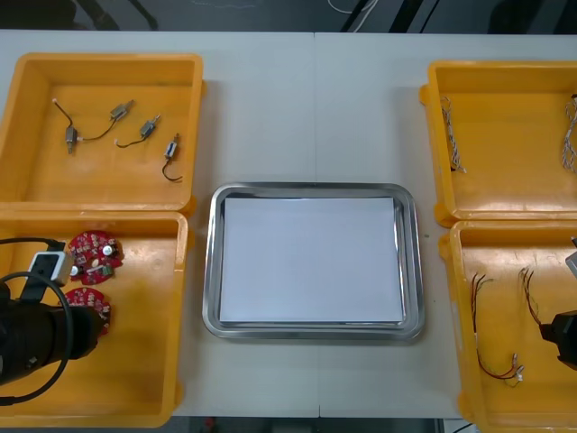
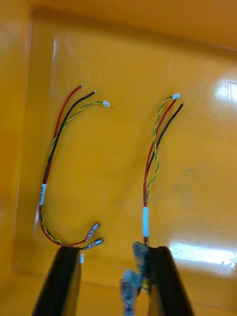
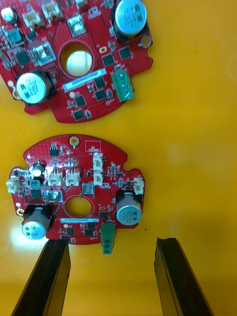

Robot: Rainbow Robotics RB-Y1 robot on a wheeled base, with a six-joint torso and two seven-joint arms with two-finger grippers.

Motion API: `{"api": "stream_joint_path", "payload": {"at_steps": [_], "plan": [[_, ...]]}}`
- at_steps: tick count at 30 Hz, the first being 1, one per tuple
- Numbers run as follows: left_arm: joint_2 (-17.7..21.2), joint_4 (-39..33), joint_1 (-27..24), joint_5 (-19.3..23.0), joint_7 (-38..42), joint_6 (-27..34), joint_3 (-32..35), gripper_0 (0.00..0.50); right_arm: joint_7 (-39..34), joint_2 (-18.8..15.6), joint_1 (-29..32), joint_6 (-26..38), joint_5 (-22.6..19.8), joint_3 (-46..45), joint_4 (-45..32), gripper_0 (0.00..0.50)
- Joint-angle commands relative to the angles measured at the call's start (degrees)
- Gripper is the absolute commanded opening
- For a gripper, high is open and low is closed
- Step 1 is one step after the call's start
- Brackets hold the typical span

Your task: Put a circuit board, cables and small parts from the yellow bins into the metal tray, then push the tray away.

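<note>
Yellow plastic surrounds both grippers, each down inside one of the near bins. On the robot's left, the left gripper (image 3: 111, 242) hangs over the floor of the near left bin (image 1: 135, 361), its black fingers spread wide and holding nothing. The closer circuit board (image 3: 74, 192) lies flat just beyond the fingertips, its near edge and green connector (image 3: 108, 238) reaching level with the gap between them. The second circuit board (image 3: 74, 54) lies just past it, a strip of bin floor between the two.

On the right, the right gripper (image 2: 113, 249) is in the near right bin (image 1: 505, 262), fingers likewise apart and gripping nothing. One red and yellow cable (image 2: 153, 158) runs away from the gap, its plug end lying between the fingers, close beside one of them. The other cable (image 2: 54, 163) ends just beyond the tip of the opposite finger.

Between the bins sits the metal tray (image 1: 214, 262), white inside. Farther back, the far left bin (image 1: 108, 171) holds small metal parts (image 1: 120, 110) on black cables (image 1: 95, 135), and the far right bin (image 1: 514, 135) holds twisted blue and white cables (image 1: 453, 135).
</note>
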Motion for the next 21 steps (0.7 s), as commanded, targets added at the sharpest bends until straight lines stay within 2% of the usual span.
{"api": "stream_joint_path", "payload": {"at_steps": [1, 11, 21], "plan": [[-0.90, -1.84, 2.72, -1.23, 4.48, -1.06, -1.75, 0.500, 0.00, -0.18, 0.51, 0.22, 0.32, -0.87, -1.20, 0.500], [-0.90, -0.09, 3.07, -1.58, 4.75, -2.91, -2.98, 0.500, -0.18, -0.18, 0.16, 0.22, 0.67, -1.93, -1.20, 0.500], [-0.37, 2.81, 3.07, -2.73, 4.48, -6.42, -3.86, 0.500, 0.79, -1.41, -0.63, 1.01, 5.94, -2.02, -1.11, 0.500]]}}
